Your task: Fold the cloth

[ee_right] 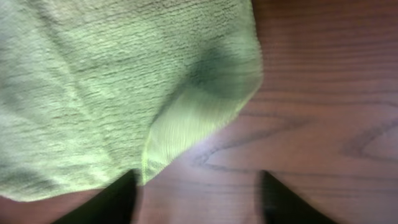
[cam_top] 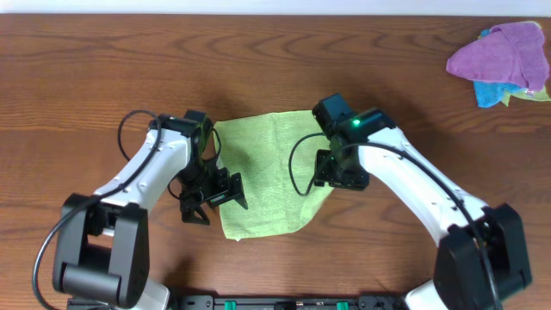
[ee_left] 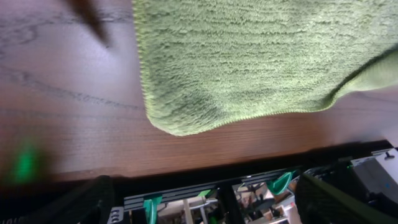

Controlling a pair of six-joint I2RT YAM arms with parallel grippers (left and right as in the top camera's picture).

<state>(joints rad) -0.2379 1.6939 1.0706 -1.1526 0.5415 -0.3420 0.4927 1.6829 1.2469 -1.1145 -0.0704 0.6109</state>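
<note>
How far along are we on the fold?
Nothing looks folded yet: the cloth lies spread out, with one corner curled up by the right gripper. In hand: that gripper and the left gripper hover open at the cloth's side edges, gripping nothing. Left: grasp the cloth, carry it over and make the fold.

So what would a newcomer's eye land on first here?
The green cloth lies nearly flat in the middle, with the left gripper and right gripper open at its two sides. A heap of purple and blue cloths sits apart in the far right corner of the table.
</note>
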